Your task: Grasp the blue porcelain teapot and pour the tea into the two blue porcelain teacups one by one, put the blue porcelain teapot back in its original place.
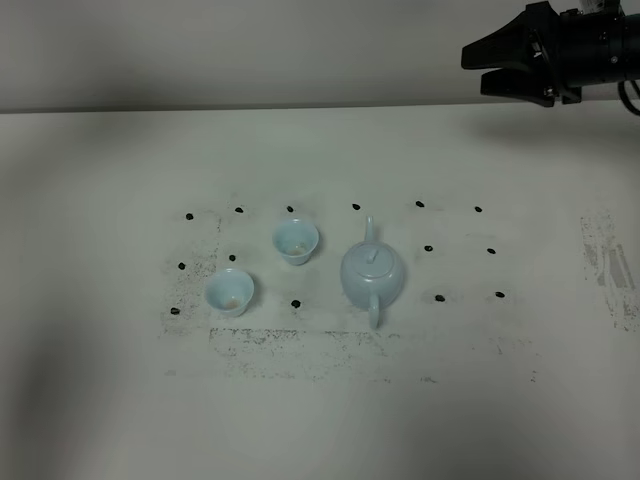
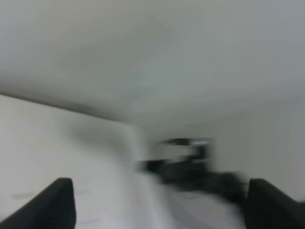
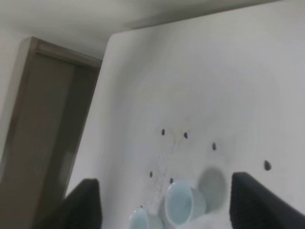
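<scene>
Both grippers spread wide, holding nothing.
Right gripper (image 1: 478, 68) hangs over the table's (image 1: 90, 400) far right, well apart from the blue teapot (image 1: 372, 276); teacups (image 1: 296, 241) stand left of the pot. Left gripper (image 2: 162, 210) view blurred.

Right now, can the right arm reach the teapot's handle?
Probably yes. The right pincer hangs open, high at far right. The blue porcelain teapot stands clear, both teacups off to its left, and its handle is unobstructed.

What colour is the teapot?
Pale sky blue, glossy; the teapot shows best in the exterior high view.
</scene>
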`<state>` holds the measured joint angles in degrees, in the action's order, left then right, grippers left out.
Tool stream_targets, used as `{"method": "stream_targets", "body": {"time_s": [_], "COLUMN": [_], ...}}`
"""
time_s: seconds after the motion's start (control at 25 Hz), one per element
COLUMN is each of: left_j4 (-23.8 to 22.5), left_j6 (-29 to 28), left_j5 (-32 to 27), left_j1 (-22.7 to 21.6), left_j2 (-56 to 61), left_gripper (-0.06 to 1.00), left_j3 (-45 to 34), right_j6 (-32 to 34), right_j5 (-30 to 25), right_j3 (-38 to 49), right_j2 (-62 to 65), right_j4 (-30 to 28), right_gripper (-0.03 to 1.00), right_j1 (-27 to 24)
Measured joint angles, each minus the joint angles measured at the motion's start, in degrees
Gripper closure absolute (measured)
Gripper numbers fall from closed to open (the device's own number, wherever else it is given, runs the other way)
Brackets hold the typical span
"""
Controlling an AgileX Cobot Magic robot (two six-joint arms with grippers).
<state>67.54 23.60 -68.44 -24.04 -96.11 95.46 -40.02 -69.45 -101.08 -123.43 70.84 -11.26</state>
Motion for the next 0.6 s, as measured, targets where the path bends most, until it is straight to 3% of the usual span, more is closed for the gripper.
{"method": "stream_targets", "body": {"time_s": [0.12,0.36,0.6], "left_j4": [-11.72,-19.45,-33.34], "left_j6": [-3.30,-6.76,-7.89], "left_j5": [0.00,-0.04,-0.04], "left_j1": [-2.07,-0.98,11.51], "left_j2": [8.15,17.89,27.03], "left_gripper": [0.21,0.21,0.21], "left_j3": [0.00,-0.61,-9.00], "right_j6": [-0.75,-2.10,-2.51], "right_j5": [0.00,0.36,0.88], "right_j3": [0.00,0.00,0.00], "right_j2": [0.56,0.67,1.03], "right_j4": [-1.67,-2.63,-2.64], "right_gripper": [0.38,0.38,0.38], "right_j1": [-0.44,-0.44,-0.44]}}
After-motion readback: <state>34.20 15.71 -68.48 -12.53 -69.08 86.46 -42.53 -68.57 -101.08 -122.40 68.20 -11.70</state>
